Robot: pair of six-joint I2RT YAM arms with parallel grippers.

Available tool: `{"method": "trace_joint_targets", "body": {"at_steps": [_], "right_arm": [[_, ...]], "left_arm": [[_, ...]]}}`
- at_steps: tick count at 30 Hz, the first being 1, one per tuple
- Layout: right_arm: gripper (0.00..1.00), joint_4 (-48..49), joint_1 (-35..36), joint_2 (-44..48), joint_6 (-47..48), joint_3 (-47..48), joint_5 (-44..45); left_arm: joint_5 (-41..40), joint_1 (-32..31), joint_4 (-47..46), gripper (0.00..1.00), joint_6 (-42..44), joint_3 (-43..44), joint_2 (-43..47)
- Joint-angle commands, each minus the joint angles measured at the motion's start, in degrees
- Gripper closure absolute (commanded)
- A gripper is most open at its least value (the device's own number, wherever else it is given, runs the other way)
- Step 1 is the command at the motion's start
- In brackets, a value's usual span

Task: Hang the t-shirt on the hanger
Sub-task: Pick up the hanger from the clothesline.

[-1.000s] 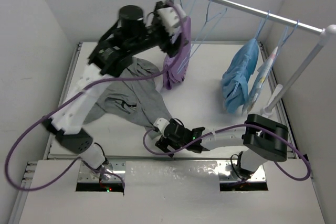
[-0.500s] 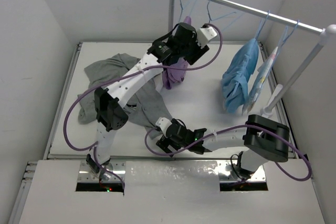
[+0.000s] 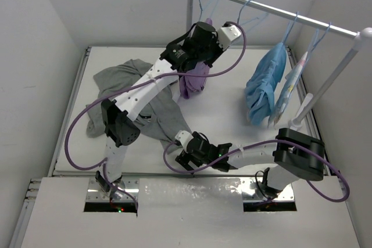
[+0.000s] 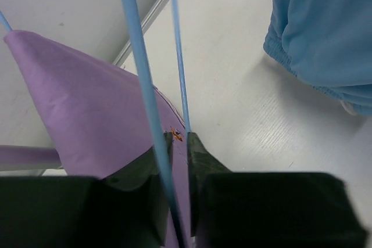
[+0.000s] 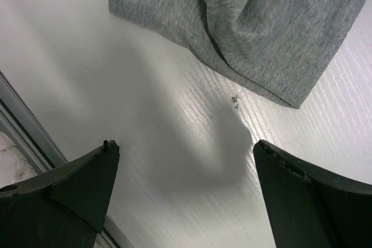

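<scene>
- right jaws, nearest the bases: spread wide, nothing in them, low over the desk (image 5: 145, 114).
- t-shirt (image 5: 261, 21): crumpled on the desk. Its near fold lies just ahead of the right jaws, not btwn them. The rest spreads toward the far left, under the left arm. Well apart from the left jaws.
- left jaws, up by the rail (image 3: 273, 9): drawn narrow, w/ one wire of the hanger (image 4: 139, 56) running down into the slot btwn them. Reads as a pinch on that wire.
- hanger's hook is out of the wrist view; from the top view it looks hooked on the rail.
- purple garment (image 4: 87, 103) hangs just beside the pinched wire. The light-blue garment (image 4: 325, 21) is farther along, apart.
- Step, as I judge it: get the hanger off the rail.
- To do it well: firm pinch so the thin wire can't swivel; lift until the hook clears the rail, only then draw back; steer off the purple cloth, prob the main snag risk.
</scene>
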State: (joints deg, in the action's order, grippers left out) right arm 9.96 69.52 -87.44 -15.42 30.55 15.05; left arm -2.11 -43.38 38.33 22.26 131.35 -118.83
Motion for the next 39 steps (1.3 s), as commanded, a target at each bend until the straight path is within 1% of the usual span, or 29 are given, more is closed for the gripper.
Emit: {"method": "trace_joint_targets", "body": {"at_steps": [1, 2, 13, 19, 22, 25, 28, 29, 33, 34, 35, 36, 38, 39], "right_arm": [[0.06, 0.59, 0.18, 1.66, -0.31, -0.05, 1.04], [0.06, 0.50, 0.18, 1.66, -0.31, -0.05, 1.04], [0.06, -0.64, 0.18, 2.10, -0.23, 0.57, 1.65], [0.06, -1.87, 0.18, 2.88, 0.30, 0.92, 2.09], [0.06, -2.48, 0.18, 3.94, 1.18, 0.92, 2.00], [0.06, -4.84, 0.27, 5.35, 3.02, 1.36, 1.30], [0.06, -8.97, 0.36, 6.84, 5.83, 2.76, -0.63], [0.06, -9.77, 0.53, 7.89, 7.75, 3.64, -1.77], [0.06, -16.09, 2.20, 11.22, 13.20, 6.01, -5.02], [0.06, -18.63, 2.64, 12.19, 14.35, 6.54, -6.25], [0.05, -19.79, 2.99, 13.25, 15.06, 7.59, -7.39], [0.04, -21.89, 3.60, 15.61, 18.03, 8.03, -9.66], [0.02, -24.27, 3.87, 17.99, 19.98, 10.22, -11.09], [0.02, -25.50, 3.96, 20.18, 20.60, 11.02, -12.05]], "left_arm": [[1.05, -0.83, -0.71, 0.89, -0.20, 2.51, 5.62], [0.97, -0.83, -0.62, 1.00, -0.29, 2.33, 5.80], [0.70, -0.75, -0.36, 1.00, -4.42, 3.56, 9.13], [-2.19, -0.14, 0.87, 1.00, -4.69, 2.78, 12.12], [-2.72, 1.71, 0.35, 1.00, -4.24, -0.38, 14.76], [-1.50, 3.12, 1.22, 1.00, -3.46, -3.99, 18.18], [1.13, 3.30, 3.23, 1.00, 0.14, -9.78, 23.19], [1.75, 3.30, 3.77, 1.00, 1.46, -12.93, 25.98], [1.67, 3.38, 7.80, 1.00, 5.15, -20.77, 34.78], [1.84, 3.56, 8.77, 1.00, 6.73, -23.31, 38.54], [1.85, 3.82, 9.83, 1.00, 7.35, -24.03, 40.15], [1.85, 4.43, 13.14, 1.00, 8.05, -24.64, 41.64], [3.69, 4.97, 16.06, 1.00, 9.55, -25.88, 46.04], [4.30, 5.40, 19.30, 1.00, 10.16, -25.97, 47.36]]}}
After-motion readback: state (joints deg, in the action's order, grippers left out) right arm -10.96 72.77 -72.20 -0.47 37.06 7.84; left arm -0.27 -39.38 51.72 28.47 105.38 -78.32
